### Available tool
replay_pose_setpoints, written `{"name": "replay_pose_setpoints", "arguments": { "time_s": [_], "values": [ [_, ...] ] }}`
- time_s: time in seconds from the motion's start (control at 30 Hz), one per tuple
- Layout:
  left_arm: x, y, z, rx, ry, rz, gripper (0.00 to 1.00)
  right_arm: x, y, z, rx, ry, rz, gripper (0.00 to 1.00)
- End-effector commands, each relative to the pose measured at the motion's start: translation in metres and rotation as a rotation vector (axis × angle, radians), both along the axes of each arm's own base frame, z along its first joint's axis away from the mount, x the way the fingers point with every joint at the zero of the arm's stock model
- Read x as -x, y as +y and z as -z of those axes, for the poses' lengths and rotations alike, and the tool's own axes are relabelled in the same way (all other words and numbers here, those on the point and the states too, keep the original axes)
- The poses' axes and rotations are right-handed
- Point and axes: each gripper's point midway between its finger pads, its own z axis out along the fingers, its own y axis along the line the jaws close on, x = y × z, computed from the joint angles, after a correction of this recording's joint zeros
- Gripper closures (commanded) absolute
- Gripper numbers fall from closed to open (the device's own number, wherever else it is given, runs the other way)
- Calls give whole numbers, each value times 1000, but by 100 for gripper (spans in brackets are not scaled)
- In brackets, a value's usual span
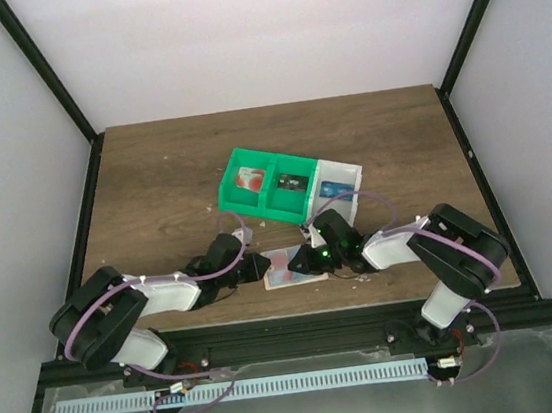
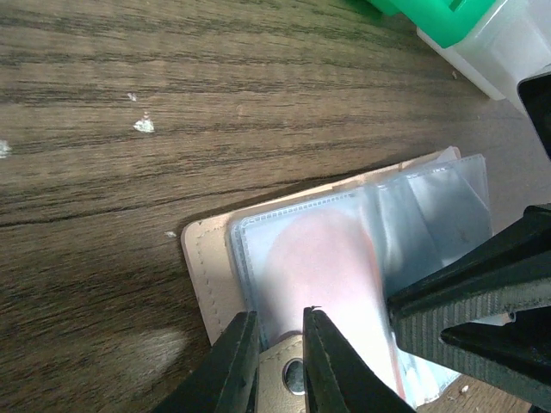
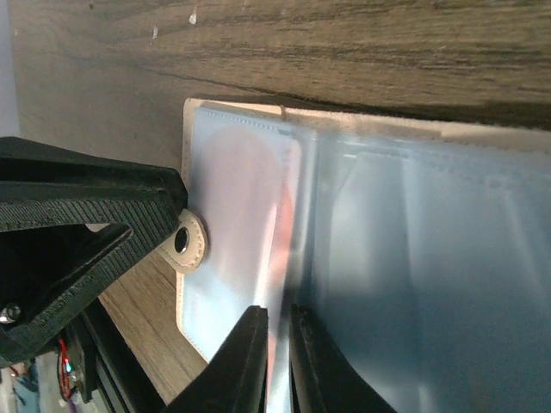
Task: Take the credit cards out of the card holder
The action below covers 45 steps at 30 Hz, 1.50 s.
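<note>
"Lying open and flat, the card holder (image 1: pixel 284 271) is on the table (image 2: pixel 129 172) near its front edge, between the two arms. Which step is this, do you think?"

"The pull-out of a card, I judge. A pink card (image 3: pixel 245 189) sits in the outermost of the clear sleeves (image 3: pixel 413 258). The right pincer (image 3: pixel 277 323) has its fingers pressed nearly together on that card's red edge. Whether it has the card alone or the sleeve film with it, I cannot tell."

"And the left pincer (image 2: pixel 280 327)?"

"Pinched on the snap tab (image 3: pixel 188 242) at the holder's tan outer edge, which I take to be pinning the holder down. The two pincers are just beside each other."

"How far along is the job?"

"Part way, by the look of it. Beyond the holder stand two green bins (image 1: pixel 245 202) and a white bin (image 1: pixel 347 170) in a row. A reddish card (image 1: pixel 250 179) lies in the left green one and a blue card (image 1: pixel 332 189) in the white one. What the middle bin holds is too small to tell."

"So the next move?"

"The right pincer should draw the card out through the sleeve's open side, flat along the table, with the left clamped on the tab. If the film comes too, the whole holder will drag."
</note>
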Motion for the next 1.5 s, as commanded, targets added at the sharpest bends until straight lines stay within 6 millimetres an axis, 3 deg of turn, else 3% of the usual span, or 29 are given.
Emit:
{"name": "replay_pose_setpoints", "arguments": {
  "time_s": [0.0, 0.13, 0.27, 0.37, 0.6, 0.73, 0.9, 0.97, 1.07, 1.27, 1.47],
  "values": [
    [8, 11, 14, -49, 35, -15, 81, -3, -4, 12, 62, -11, 9, 92],
    [7, 13, 12, -46, 41, -30, 76, -2, -10, 18, 80, -15, 23, 99],
    [6, 15, 1, 89, 69, -88, 55, 1, -12, 22, 69, -10, 28, 100],
    [6, 9, -16, 233, 66, -81, 48, 3, -11, 21, 52, -14, 25, 99],
    [-2, -14, -30, 299, 56, -8, 48, 4, -9, 17, 36, -22, 15, 100],
    [-8, -14, -46, 271, 10, -23, 48, 6, -10, 19, 33, -18, 10, 99],
    [-10, -23, -92, 301, -88, -28, 47, 8, -11, 18, 24, -18, 10, 99],
    [-6, -28, -99, 352, -70, -25, 46, 7, -10, 16, 18, -21, 13, 100],
    [2, -36, -92, 393, -24, -4, 46, 6, -9, 15, 9, -24, 15, 99],
    [-1, -42, -48, 281, 19, -3, 47, 7, -9, 14, 6, -21, 15, 99],
    [-6, -43, -45, 277, 3, -11, 46, 6, -9, 10, 2, -31, 18, 100]
  ]
}}
